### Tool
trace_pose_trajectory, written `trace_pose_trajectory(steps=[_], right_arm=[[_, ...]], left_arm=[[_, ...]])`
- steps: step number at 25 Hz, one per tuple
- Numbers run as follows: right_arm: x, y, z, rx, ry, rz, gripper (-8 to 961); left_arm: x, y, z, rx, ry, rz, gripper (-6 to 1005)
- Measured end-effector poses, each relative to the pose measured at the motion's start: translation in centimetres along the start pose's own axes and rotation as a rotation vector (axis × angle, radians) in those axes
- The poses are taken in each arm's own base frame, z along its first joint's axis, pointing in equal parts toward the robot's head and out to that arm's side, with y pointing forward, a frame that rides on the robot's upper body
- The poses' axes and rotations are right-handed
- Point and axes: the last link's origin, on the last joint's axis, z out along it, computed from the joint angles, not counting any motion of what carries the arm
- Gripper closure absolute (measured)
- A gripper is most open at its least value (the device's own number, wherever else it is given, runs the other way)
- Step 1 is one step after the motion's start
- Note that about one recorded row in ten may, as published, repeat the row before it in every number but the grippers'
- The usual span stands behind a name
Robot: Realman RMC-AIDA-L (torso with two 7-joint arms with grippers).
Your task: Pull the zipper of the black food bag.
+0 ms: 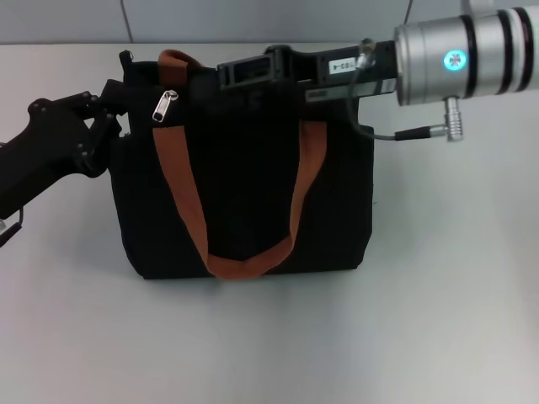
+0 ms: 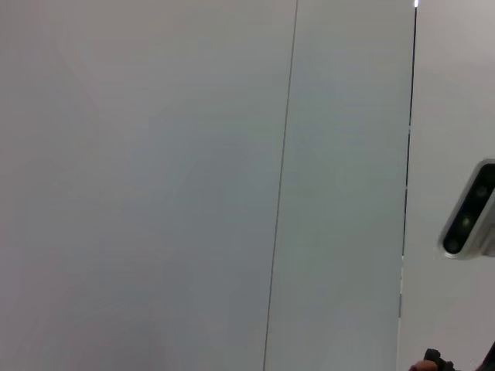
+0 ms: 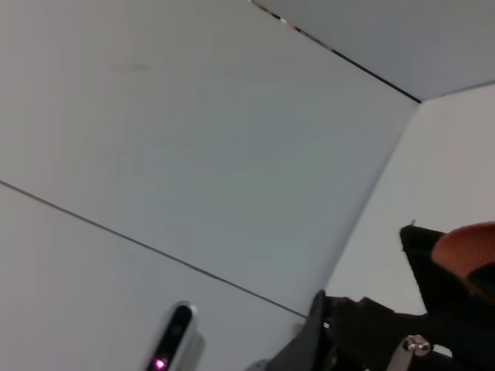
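The black food bag [image 1: 244,194] stands on the white table with an orange-brown strap [image 1: 181,194] hanging down its front. The silver zipper pull [image 1: 165,107] hangs free at the bag's upper left, beside the strap. My left gripper [image 1: 103,118] is against the bag's upper left corner. My right gripper [image 1: 226,76] reaches in from the right along the bag's top edge and ends a short way right of the zipper pull. The right wrist view shows the bag's corner with the strap [image 3: 464,251] and the zipper pull [image 3: 408,349].
The white table [image 1: 438,320] spreads in front and to the right of the bag. A grey panelled wall [image 1: 253,17] stands behind it. The right arm's silver wrist [image 1: 459,59] and its cable [image 1: 404,133] hang above the bag's right end.
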Motion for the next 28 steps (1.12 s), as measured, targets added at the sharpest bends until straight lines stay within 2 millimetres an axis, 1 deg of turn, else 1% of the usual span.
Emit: trace_pose_trajectory(steps=[2,14,16,28], right_arm=[[0.0,-0.1,0.9,0.022,0.016,0.005,499],[-0.5,-0.6,2.4,0.080,0.005,0.023,512],[-0.5,-0.6,3.1,0.093,0.018,0.019,514],[-0.8,-0.4,4.0,0.108,0.030,0.005,527]], left_arm=[[0.0,0.0,0.0,0.000,0.000,0.000,975],[-0.1,0.2,0.1,-0.007,0.006,-0.012,973],[-0.1,0.2,0.1,-0.008,0.007,-0.011,973],[0.1,0.3,0.4,-0.020,0.011,-0.011,971]])
